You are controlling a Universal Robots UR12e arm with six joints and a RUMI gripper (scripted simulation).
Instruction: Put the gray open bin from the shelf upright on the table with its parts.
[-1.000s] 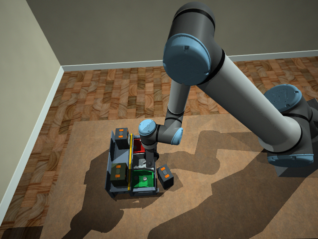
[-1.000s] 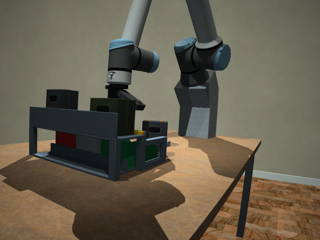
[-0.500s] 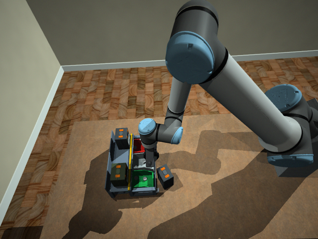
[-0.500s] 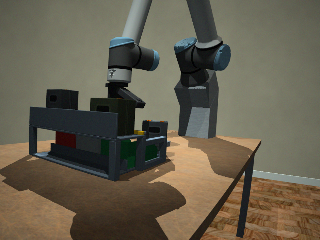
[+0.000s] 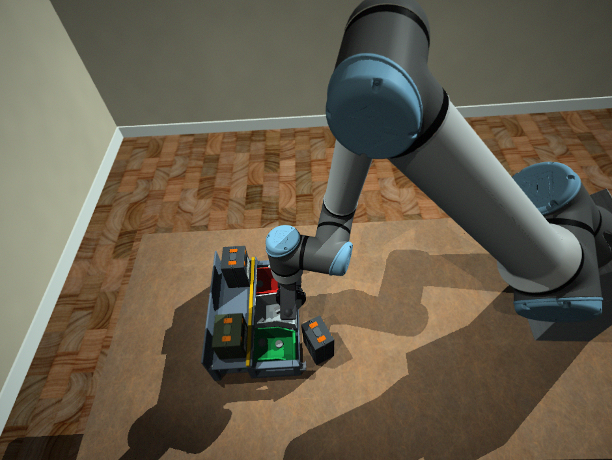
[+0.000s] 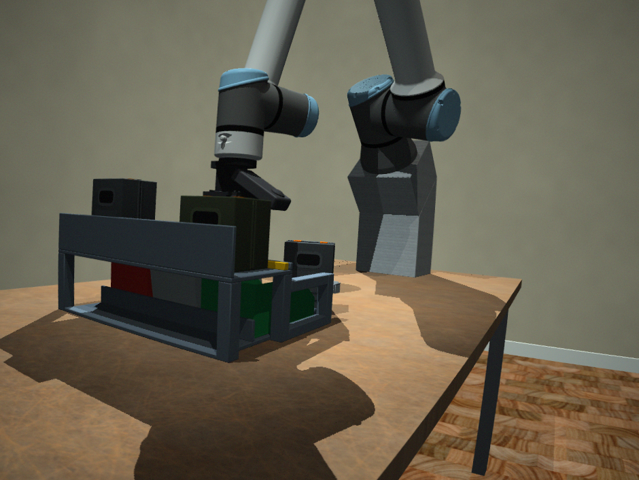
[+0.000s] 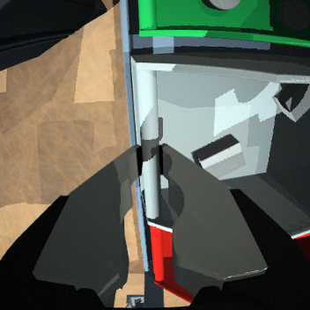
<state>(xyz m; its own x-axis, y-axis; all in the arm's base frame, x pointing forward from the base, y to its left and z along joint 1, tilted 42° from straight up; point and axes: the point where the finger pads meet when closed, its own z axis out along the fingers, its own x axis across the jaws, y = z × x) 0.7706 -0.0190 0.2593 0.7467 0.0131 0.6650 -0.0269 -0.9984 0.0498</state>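
- On the counter [image 6: 423, 330], shelf [image 6: 147, 240] sitting near the left edge, parquet floor [image 5: 237, 172] showing behind.
- End effector [image 7: 150, 154] pinching the gray bin [image 7: 207, 114] wall, bin sitting between red bin [image 5: 267, 282] and green bin [image 5: 274, 344].

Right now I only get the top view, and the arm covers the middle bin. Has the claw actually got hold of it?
Observer: Yes. The wrist view shows the claw shut on the gray bin's thin side wall.
Visitor: Anything inside it?
Observer: A small gray block lies on its floor.
Visitor: Is it out yet?
Observer: No. The exterior view shows it in line between the red bin and green bin, under the shelf's upper board.
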